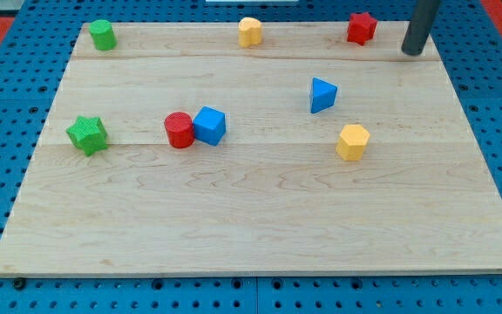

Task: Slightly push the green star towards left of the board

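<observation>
The green star (87, 134) lies near the left edge of the wooden board (260, 227), about halfway down the view. My tip (412, 51) rests at the board's top right corner, far from the green star and just right of the red star (361, 28). The rod comes in from the view's top edge.
A green cylinder (103, 35) sits at the top left. A yellow block (250, 32) is at the top middle. A red cylinder (179, 131) touches a blue cube (209, 126) in the middle left. A blue triangular block (322, 94) and a yellow hexagonal block (353, 142) lie right of centre.
</observation>
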